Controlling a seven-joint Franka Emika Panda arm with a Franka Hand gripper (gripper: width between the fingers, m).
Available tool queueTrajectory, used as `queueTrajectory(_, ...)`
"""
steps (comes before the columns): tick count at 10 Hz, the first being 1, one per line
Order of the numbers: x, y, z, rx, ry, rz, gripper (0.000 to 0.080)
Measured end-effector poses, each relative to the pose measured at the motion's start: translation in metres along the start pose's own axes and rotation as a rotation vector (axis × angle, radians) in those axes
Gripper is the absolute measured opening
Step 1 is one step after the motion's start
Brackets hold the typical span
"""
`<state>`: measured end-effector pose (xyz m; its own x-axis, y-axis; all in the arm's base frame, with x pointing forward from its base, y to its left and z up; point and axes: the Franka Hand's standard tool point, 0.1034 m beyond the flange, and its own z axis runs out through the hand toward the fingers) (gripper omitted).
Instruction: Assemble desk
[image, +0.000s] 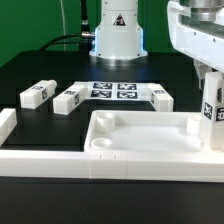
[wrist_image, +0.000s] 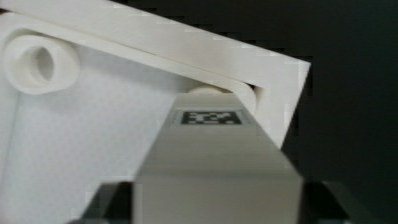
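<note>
The white tray-like tabletop (image: 140, 132) lies at the front, inside the white border rails. My gripper (image: 209, 85) at the exterior view's right is opening around a white leg block (image: 209, 112) that stands upright, its lower end at the tabletop's far right corner. In the wrist view the leg block (wrist_image: 214, 150) runs from between my fingers (wrist_image: 111, 205) down into the tabletop's corner (wrist_image: 267, 85), its tag facing the camera. A round socket (wrist_image: 39, 62) shows at another corner. Three more leg blocks lie on the black table: two at the left (image: 37, 94) (image: 70, 97), one right of the middle (image: 162, 96).
The marker board (image: 112, 90) lies flat behind the tabletop, in front of the robot base (image: 118, 35). White border rails run along the front (image: 60, 160) and the left side (image: 6, 125).
</note>
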<state>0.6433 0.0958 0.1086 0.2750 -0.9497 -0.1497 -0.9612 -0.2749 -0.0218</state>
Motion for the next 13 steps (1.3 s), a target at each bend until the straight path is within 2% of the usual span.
queueTrajectory(1,-0.0004,-0.0003,-0.0004,-0.001,0.000,-0.030,0.0496)
queueTrajectory(2,-0.0012,-0.0011,-0.0021,-0.004,-0.003,-0.087,0.0601)
queueTrajectory(3,-0.0008,-0.0012,-0.0017,-0.003,-0.002,-0.151,0.0634)
queueTrajectory(8,0.0003,-0.0009,-0.0018,-0.003,-0.001,-0.544,0.0649)
queueTrajectory(11,-0.0035,-0.0002,-0.0005,-0.042,0.042,-0.813,0.0649)
queueTrajectory(13,-0.0049,-0.0001,-0.0005,-0.045,0.043,-0.939,0.0649)
